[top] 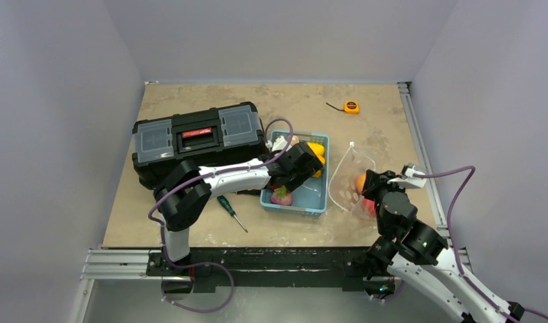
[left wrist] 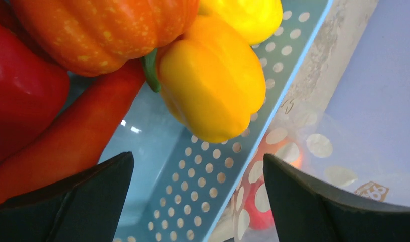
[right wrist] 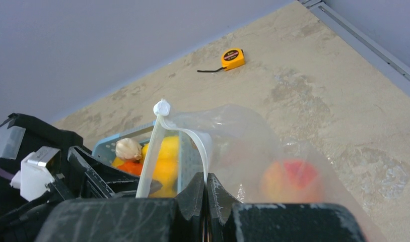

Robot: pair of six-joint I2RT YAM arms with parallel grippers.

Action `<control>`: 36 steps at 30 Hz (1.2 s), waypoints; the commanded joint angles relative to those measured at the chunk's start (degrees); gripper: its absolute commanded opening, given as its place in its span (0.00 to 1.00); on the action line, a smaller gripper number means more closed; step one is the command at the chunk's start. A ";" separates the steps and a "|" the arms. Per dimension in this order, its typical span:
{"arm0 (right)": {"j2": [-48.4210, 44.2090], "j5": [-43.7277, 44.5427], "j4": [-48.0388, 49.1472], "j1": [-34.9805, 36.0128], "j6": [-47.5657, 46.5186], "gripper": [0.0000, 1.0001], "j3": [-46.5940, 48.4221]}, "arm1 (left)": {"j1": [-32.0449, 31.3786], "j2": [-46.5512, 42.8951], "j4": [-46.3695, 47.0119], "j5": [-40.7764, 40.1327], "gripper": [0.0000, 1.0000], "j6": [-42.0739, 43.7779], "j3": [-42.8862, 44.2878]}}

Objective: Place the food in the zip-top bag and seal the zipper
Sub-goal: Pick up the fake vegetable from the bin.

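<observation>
The clear dotted zip-top bag lies just right of the light blue basket, its mouth held open. My right gripper is shut on the bag's whitish zipper strip at the near edge of the mouth. A red-orange fruit sits inside the bag. My left gripper is open and empty, above the basket near its right wall. Just ahead of it lie a yellow pepper, an orange pumpkin, a red pepper and a long red piece.
A black toolbox stands left of the basket, with a screwdriver in front of it. An orange tape measure lies at the back right. A purple piece and a garlic bulb are also in the basket.
</observation>
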 commanded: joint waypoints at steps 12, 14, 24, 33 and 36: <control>1.91 1.50 1.49 0.16 -0.65 0.00 0.86 | -1.78 3.34 -10.24 -13.23 0.91 -27.66 9.95; 1.81 1.29 1.53 0.16 -0.54 0.00 0.86 | -1.78 4.56 -10.54 -13.48 0.90 -29.06 10.38; 1.22 0.70 1.73 0.16 -0.79 0.00 0.62 | -1.21 10.65 -15.34 -15.57 0.90 -31.21 16.56; 1.44 0.43 1.92 0.17 -0.97 0.00 0.61 | -0.68 13.76 -17.68 -16.38 0.79 -32.46 19.80; 1.49 0.39 2.02 0.23 -1.06 0.00 0.62 | -0.60 13.85 -15.75 -15.33 0.57 -31.26 19.56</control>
